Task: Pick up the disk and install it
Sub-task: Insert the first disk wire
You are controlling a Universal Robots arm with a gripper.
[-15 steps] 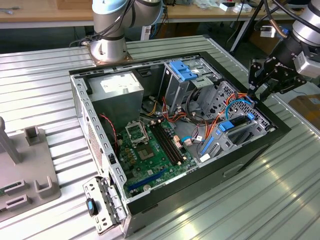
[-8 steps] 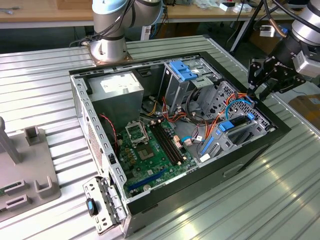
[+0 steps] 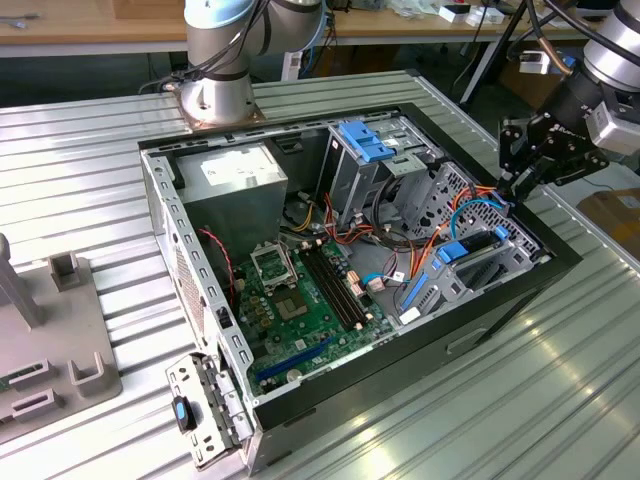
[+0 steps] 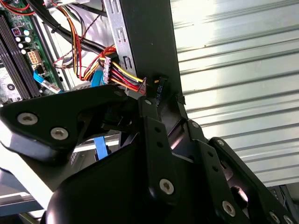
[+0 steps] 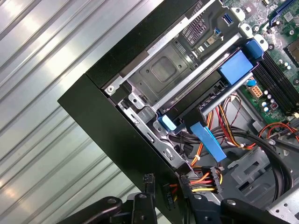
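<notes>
The disk [image 3: 483, 262] is a dark-grey drive with blue rails. It lies flat in the lower drive bay at the near right corner of the open computer case [image 3: 520, 300]. Its blue end tab [image 3: 455, 250] faces the motherboard. In the first wrist view the disk [image 5: 205, 95] sits in the metal bay with a blue tab [image 5: 236, 66] at one end. My black gripper [image 3: 506, 186] hangs above the case's right wall, up and to the right of the disk and apart from it. In both wrist views the gripper [image 4: 163, 100] [image 5: 168, 201] is beside a connector with red, yellow and black wires [image 5: 205, 178].
An upright metal cage with a blue latch [image 3: 365, 140] stands at the back of the case. Orange and blue cables [image 3: 440, 235] run between it and the bay. The motherboard [image 3: 300, 300] covers part of the floor. The arm's base [image 3: 215, 95] is behind the case, and a grey fixture [image 3: 60, 340] is at the left.
</notes>
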